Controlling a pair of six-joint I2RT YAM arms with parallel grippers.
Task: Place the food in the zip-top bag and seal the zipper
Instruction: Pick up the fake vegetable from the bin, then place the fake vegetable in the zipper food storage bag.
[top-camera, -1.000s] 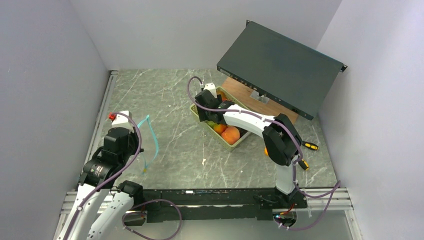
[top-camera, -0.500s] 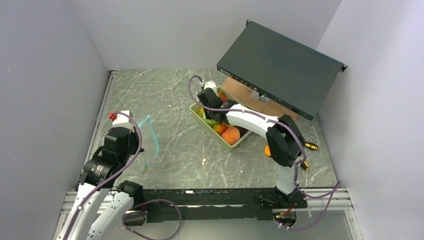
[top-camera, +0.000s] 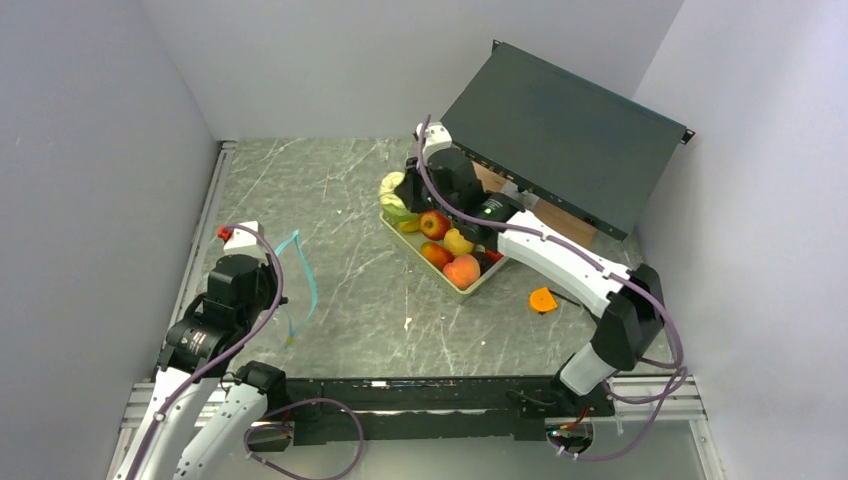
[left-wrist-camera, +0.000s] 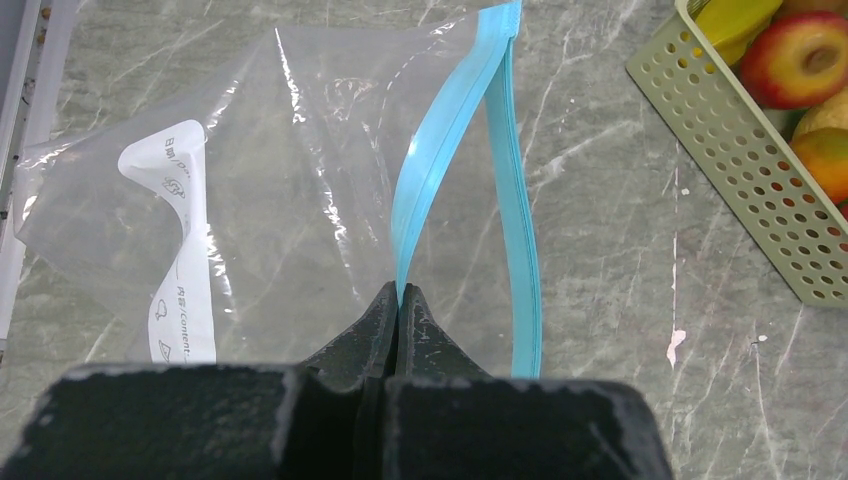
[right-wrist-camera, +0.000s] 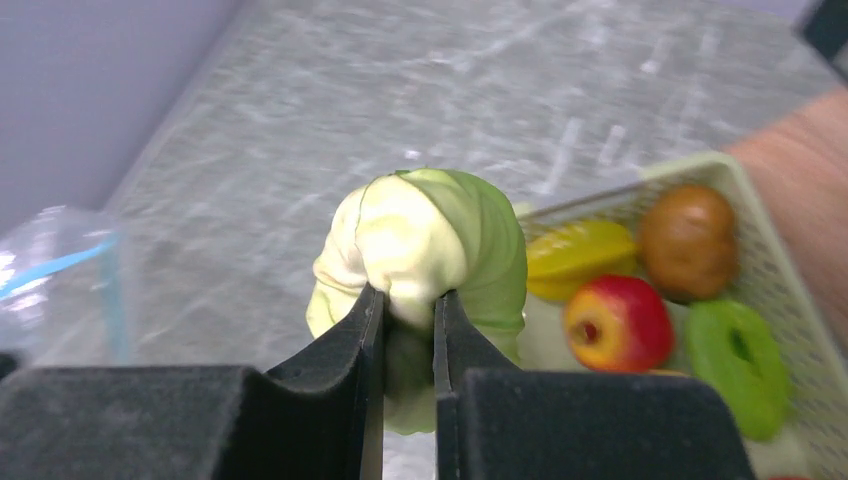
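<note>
Toy food, a pale green cabbage piece (top-camera: 391, 188), hung over the far left end of the slatted green basket (top-camera: 460, 291) in the top view, well apart from the clear zip-top bag (top-camera: 312, 283) at near left. Only the left wrist view showed the left gripper (left-wrist-camera: 400, 303) clamped on one teal zipper (left-wrist-camera: 440, 130) lip; that narrow mouth could snag the cabbage. Only the right wrist view showed the right gripper (right-wrist-camera: 405, 310) pinching a small fold, which might slip.

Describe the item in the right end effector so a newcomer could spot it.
Find the dark rack unit at the table's far right; in front of it sits a pale green basket of toy food. At the basket's far-left end, the right end effector pinches a cabbage-like toy. It alone is ribbed, cream and light green; most of the rest lie in the basket.
</note>
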